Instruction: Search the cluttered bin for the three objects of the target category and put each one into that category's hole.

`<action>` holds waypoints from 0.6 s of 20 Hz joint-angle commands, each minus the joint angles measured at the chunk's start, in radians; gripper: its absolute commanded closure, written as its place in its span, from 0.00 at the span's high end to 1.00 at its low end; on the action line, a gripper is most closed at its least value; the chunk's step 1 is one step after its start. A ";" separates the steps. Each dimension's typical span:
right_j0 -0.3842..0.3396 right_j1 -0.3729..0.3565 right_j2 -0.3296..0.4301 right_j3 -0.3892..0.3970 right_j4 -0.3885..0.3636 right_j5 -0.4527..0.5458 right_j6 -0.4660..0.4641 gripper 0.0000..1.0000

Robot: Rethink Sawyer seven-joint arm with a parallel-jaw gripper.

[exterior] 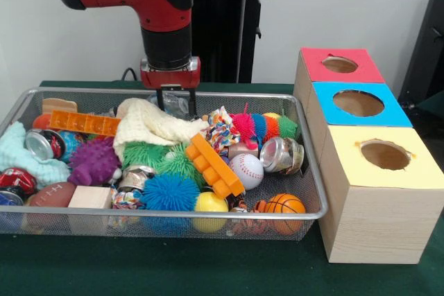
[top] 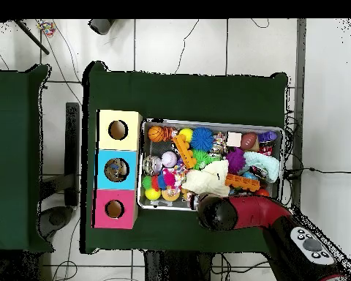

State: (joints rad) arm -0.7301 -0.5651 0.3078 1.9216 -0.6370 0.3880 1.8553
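The gripper (exterior: 176,105) is seen at the far rim of the wire bin (exterior: 316,192), its two dark fingers spread apart with a clear crumpled piece between them, tips just above the cream cloth (exterior: 149,124). In the overhead view the red arm (top: 240,214) covers the gripper, reaching over the bin's (top: 283,157) robot-side edge.

Three boxes are lined up beside the bin, each with one round hole on top: red box (exterior: 340,66), blue box (exterior: 361,104), yellow box (exterior: 385,164). The target category cannot be told from the pictures.

Bin contents, all packed together:
- balls: baseball (exterior: 247,170), basketball (exterior: 284,205), small football (exterior: 52,194), yellow ball (exterior: 210,204)
- spiky toys: blue one (exterior: 170,192), purple one (exterior: 94,161), green one (exterior: 146,153)
- a spiky caterpillar toy (exterior: 263,127) at the far right
- crushed cans: one silver (exterior: 281,154) beside the baseball, one (exterior: 43,145) at the left, one red (exterior: 15,181) at the near left
- orange toy bricks: one (exterior: 214,166) tilted mid-bin, one (exterior: 83,123) long piece at the back left
- a wooden block (exterior: 90,197) near the front wall
- a light teal cloth (exterior: 21,152) at the left end

The holes in all three boxes look empty in the front view.
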 commanded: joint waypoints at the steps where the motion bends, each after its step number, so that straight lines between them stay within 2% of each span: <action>1: -0.029 -0.032 0.014 -0.037 -0.059 -0.002 -0.048 1.00; 3: -0.019 -0.036 -0.002 -0.021 -0.077 -0.028 -0.030 1.00; 4: -0.015 -0.040 -0.010 -0.010 -0.090 -0.043 -0.019 0.00; 9: -0.014 -0.076 0.000 0.054 -0.093 -0.080 0.010 0.00; 12: 0.010 -0.074 -0.031 0.072 -0.107 -0.101 0.045 0.00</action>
State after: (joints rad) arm -0.7445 -0.6222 0.2929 1.9558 -0.6789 0.3630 1.8553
